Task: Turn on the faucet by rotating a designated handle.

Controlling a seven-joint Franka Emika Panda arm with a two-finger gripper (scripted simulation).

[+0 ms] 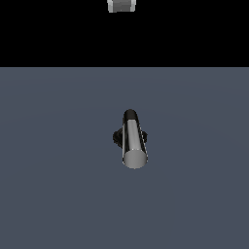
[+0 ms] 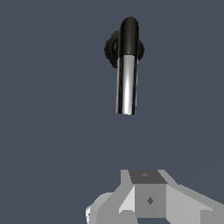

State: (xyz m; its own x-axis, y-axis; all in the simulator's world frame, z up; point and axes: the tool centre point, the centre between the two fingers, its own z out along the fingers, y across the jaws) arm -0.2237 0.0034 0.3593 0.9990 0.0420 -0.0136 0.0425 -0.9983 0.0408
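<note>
Grey floor (image 1: 48, 194) — claw (image 2: 146, 199) clear of handle (image 2: 127, 85)

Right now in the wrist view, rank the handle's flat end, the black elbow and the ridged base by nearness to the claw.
1. Handle's flat end: the tip facing the claw.
2. Black elbow: at the bar's far end.
3. Ridged base: behind the elbow; too close to call against it.

The light was flat and dim, the slate-grey floor (image 1: 58, 194) evenly lit with no cast shadows I could find. Bright streaks of glare ran along the handle (image 2: 127, 85). Everything looked coarse and slightly soft-edged. Beyond the floor the exterior view went pure black.
</note>
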